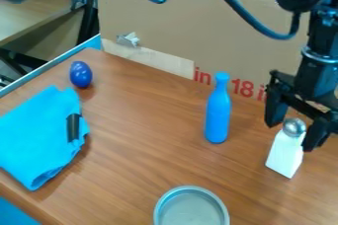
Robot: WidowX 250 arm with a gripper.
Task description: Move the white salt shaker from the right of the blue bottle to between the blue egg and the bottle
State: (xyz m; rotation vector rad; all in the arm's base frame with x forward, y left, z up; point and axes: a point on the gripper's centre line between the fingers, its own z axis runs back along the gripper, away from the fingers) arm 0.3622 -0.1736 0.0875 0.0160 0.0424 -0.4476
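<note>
One shaker (284, 156), white w/ a silver cap, on the worktop (139, 140), cap btwn the fingers of the hand (291, 133). Hand looks released, fingers spread; can't tell if either's touching. Shaker seems to lean a bit, so a sideways nudge could prob. tip it, & an off-centre squeeze on that round cap might slip. Blue bottle (218, 115)'s upright nearby, tall & narrow: a stray knock could topple it. Dish (191, 188)'s nearer the camera; cloth (33, 135)'s well apart.

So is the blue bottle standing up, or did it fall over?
Standing up. The blue bottle has its wide bottom on the table, and its skinny neck points up.
</note>
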